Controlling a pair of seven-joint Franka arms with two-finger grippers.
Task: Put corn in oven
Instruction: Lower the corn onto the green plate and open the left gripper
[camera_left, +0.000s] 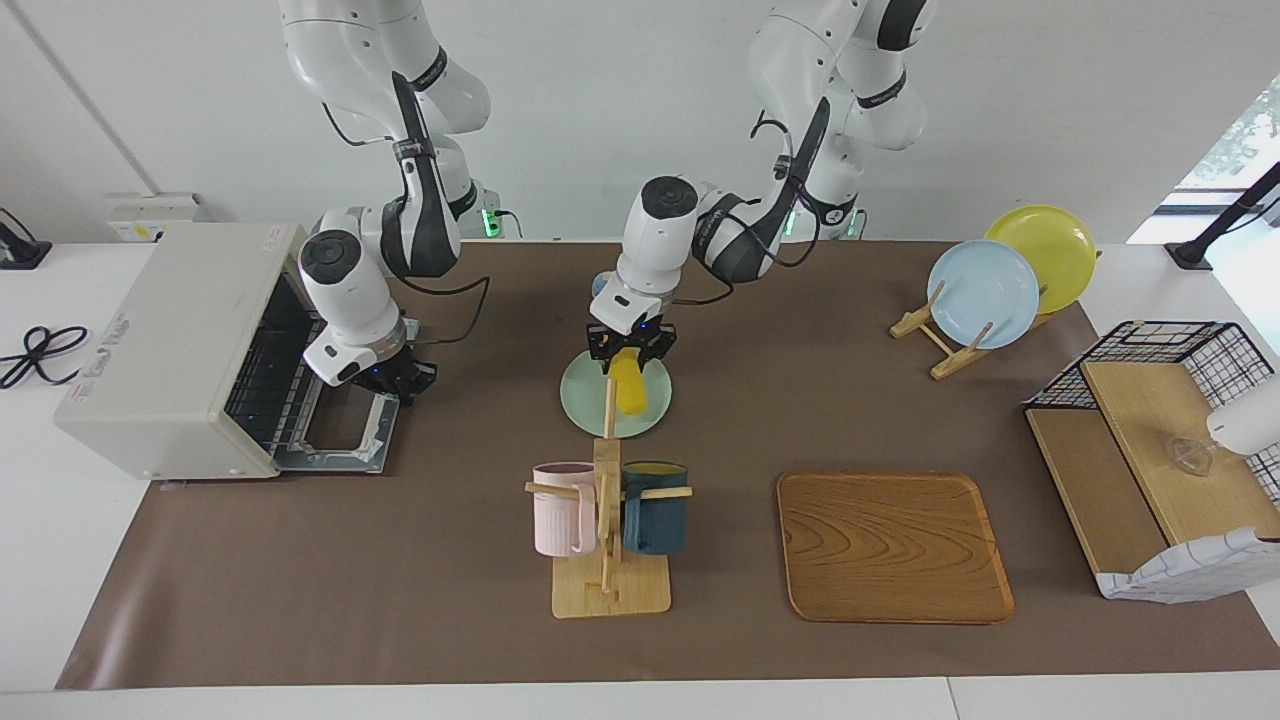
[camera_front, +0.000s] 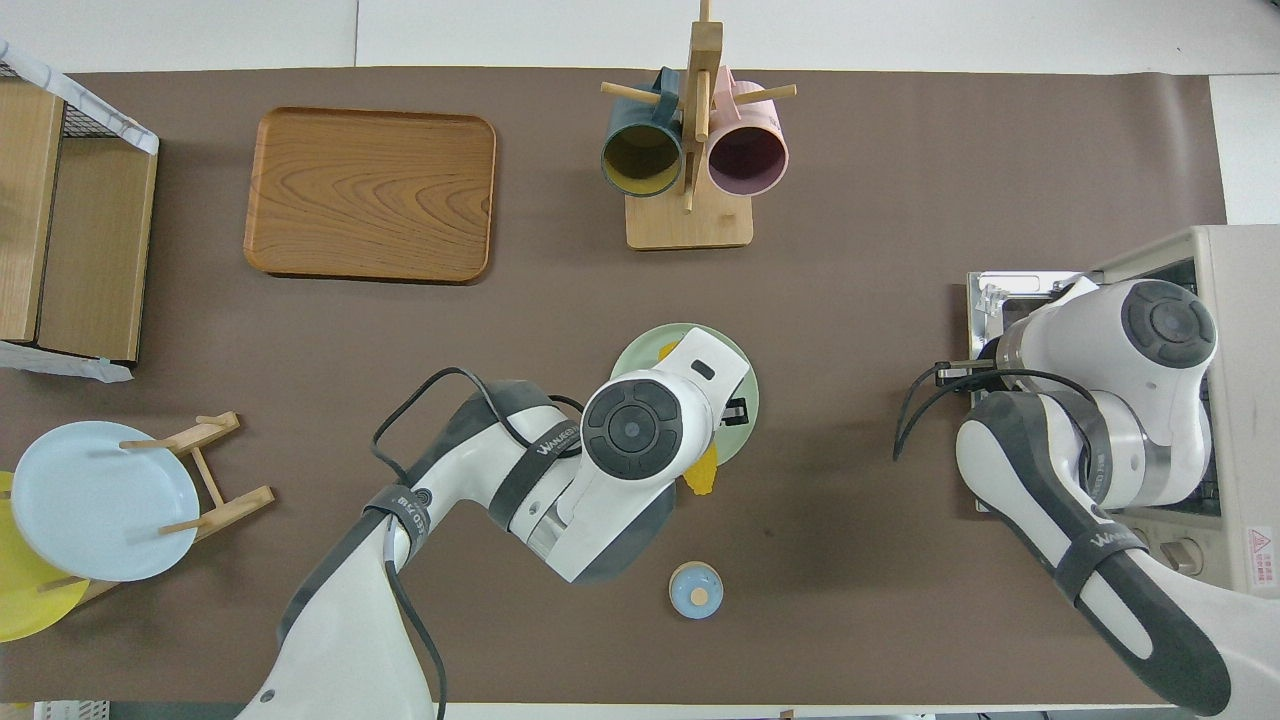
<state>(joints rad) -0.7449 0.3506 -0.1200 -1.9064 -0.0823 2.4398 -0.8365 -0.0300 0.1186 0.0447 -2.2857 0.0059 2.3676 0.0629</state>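
Over the green plate (camera_left: 585, 400) our left gripper (camera_left: 627, 352) hangs in the air, fingers pinching the top of the corn (camera_left: 629, 386). The corn points down and tilts a bit. Our left arm bends in from its end of the table, with its wrist turned down. At the right arm's end, the oven (camera_left: 170, 345) sits with its door (camera_left: 345, 435) dropped open. Our right gripper (camera_left: 395, 378) hangs low over that door, fingers pressed together and holding nothing. That arm bends down at the elbow, just in front of the oven's mouth.
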